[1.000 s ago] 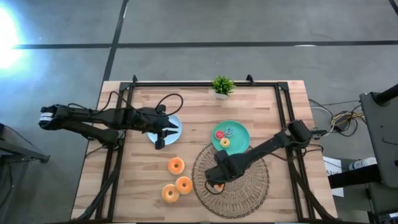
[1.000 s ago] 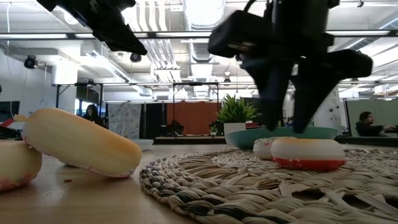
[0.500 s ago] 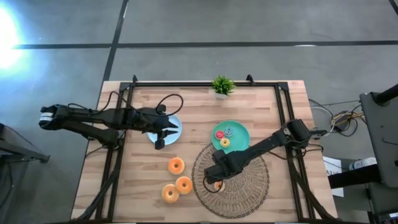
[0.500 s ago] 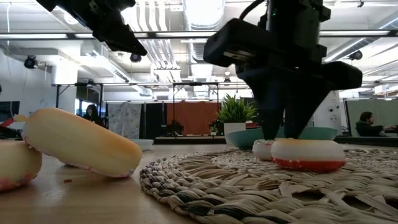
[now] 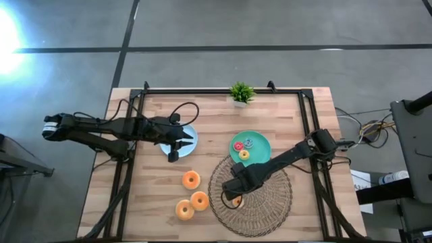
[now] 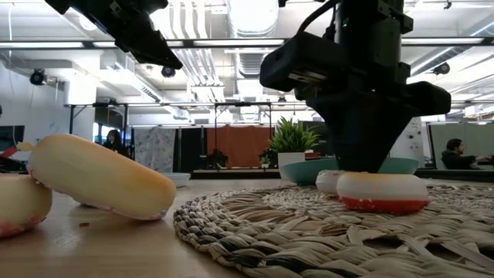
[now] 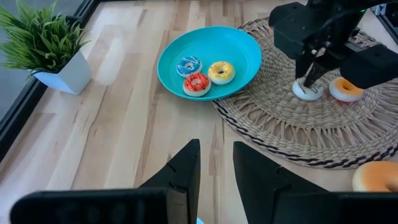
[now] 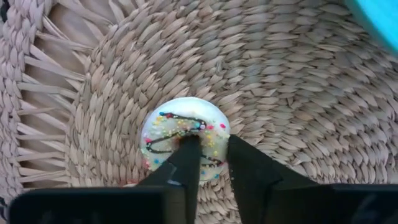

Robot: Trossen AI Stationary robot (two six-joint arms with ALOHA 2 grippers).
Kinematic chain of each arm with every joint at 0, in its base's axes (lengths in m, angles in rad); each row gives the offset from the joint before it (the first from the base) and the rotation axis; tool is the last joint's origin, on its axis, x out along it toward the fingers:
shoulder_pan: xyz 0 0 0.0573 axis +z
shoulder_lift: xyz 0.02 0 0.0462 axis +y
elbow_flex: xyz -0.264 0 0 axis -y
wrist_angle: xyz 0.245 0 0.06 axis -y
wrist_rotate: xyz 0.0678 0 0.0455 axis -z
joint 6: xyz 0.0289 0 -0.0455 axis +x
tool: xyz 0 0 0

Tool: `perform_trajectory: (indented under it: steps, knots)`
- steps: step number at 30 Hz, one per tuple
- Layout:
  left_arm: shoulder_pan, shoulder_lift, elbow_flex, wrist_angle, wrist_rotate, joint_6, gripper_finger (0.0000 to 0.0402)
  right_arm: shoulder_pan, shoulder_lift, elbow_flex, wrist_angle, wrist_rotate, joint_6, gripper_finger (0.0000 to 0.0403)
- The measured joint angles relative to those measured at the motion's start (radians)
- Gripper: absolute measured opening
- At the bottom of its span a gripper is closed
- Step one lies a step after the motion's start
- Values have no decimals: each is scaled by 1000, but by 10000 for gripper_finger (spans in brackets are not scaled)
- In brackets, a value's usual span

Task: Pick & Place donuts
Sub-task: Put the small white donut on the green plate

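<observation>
Right gripper [image 8: 208, 163] is down on the woven mat [image 5: 266, 202], its fingers clamped on the rim of a white-iced sprinkled donut [image 8: 184, 138], at the table's 5 o'clock. Left gripper [image 5: 181, 146] hovers open at 9 o'clock, over the blue plate [image 5: 190, 132].

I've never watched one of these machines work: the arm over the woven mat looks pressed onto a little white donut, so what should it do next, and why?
Probably lift straight up. The right tool is down on the white sprinkled donut on the woven mat, one finger in its hole and the other at its rim, pinching the ring. The green plate nearby already holds three small donuts, so it looks like the destination.
</observation>
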Motion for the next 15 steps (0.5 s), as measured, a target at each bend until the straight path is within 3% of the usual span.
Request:
perform_trajectory:
  steps: [5,11,15]
  knots:
    - [0,0,0,0,0,0,71,0,-8,-1,-2,26,-13,15]
    - [0,0,0,1,0,0,71,-2,-133,-1,-93,119,7,13]
    - [0,0,0,6,0,0,71,-26,-251,-2,-304,220,113,13]
